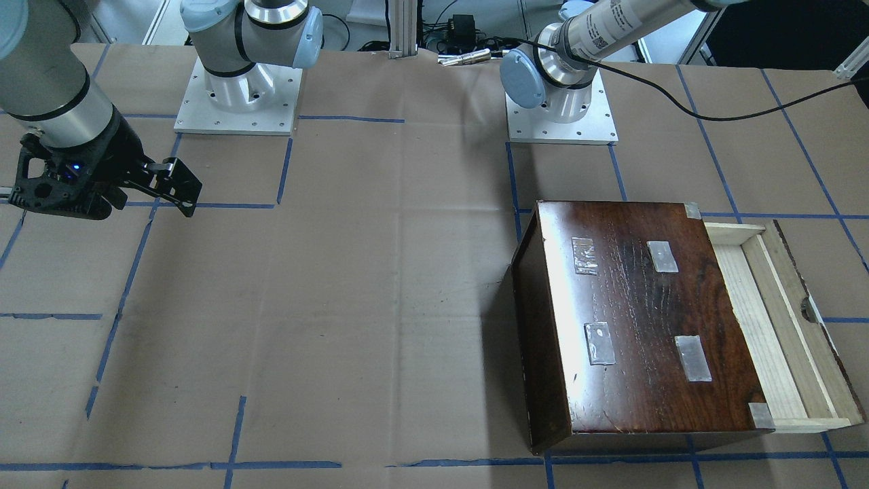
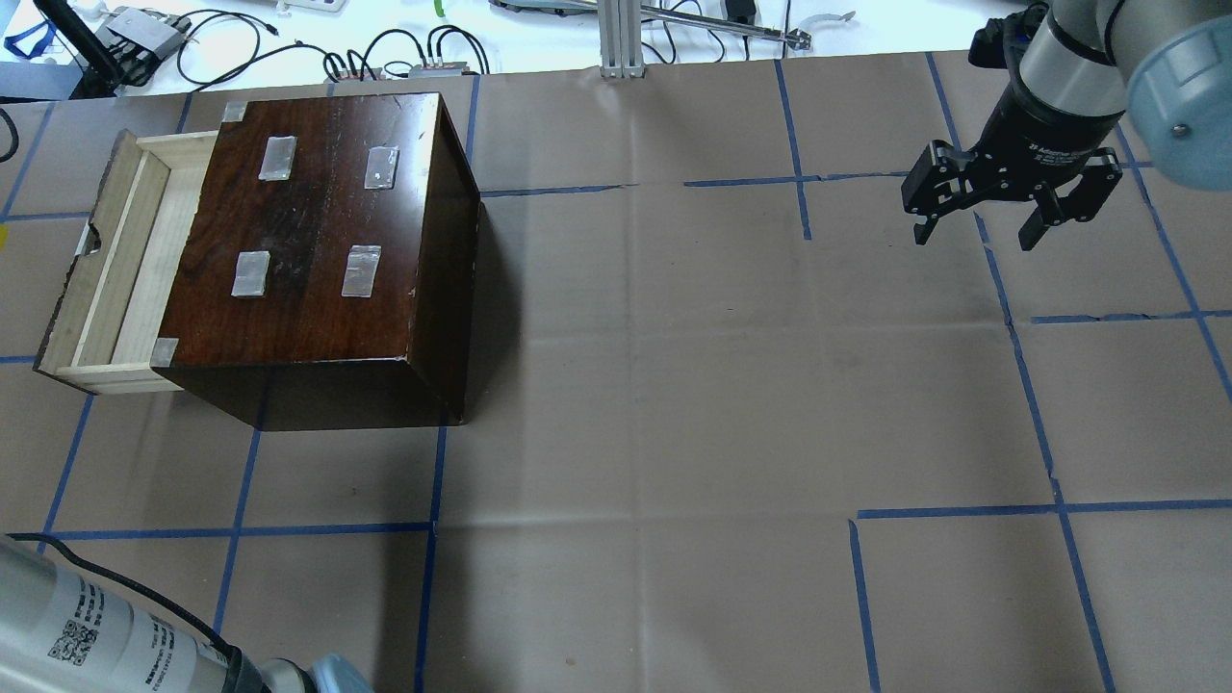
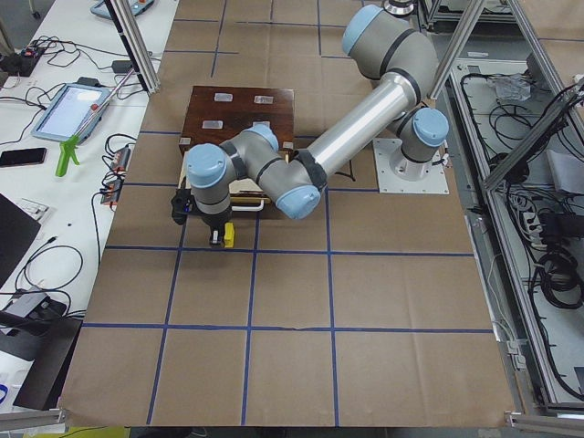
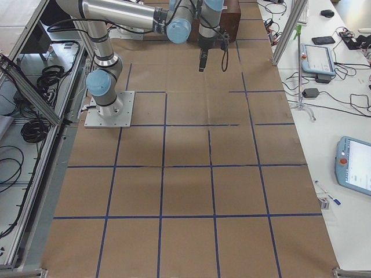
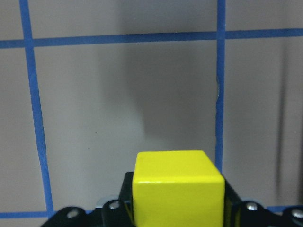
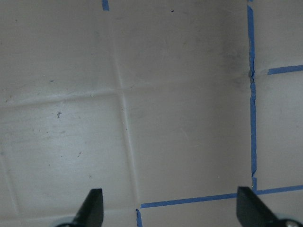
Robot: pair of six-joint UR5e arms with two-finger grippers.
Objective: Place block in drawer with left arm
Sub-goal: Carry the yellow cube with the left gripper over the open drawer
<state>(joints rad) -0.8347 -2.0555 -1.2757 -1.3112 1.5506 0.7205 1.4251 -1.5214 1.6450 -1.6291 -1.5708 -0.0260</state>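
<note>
The yellow block (image 5: 177,187) sits between the jaws of my left gripper (image 3: 219,239), close under the left wrist camera and above bare paper. In the exterior left view the block (image 3: 228,235) hangs over the table just out past the drawer's white handle (image 3: 245,205). The pale wood drawer (image 2: 144,269) is pulled open from the dark brown box (image 2: 308,231); it also shows in the front-facing view (image 1: 753,326), with nothing in the part I can see. My right gripper (image 2: 972,226) is open and empty, far from the box.
The table is covered in brown paper with a blue tape grid (image 2: 1011,318). The box top carries several tape patches (image 2: 361,269). Cables and devices (image 2: 404,58) lie beyond the far table edge. The left arm's black cable (image 1: 679,102) hangs above the table.
</note>
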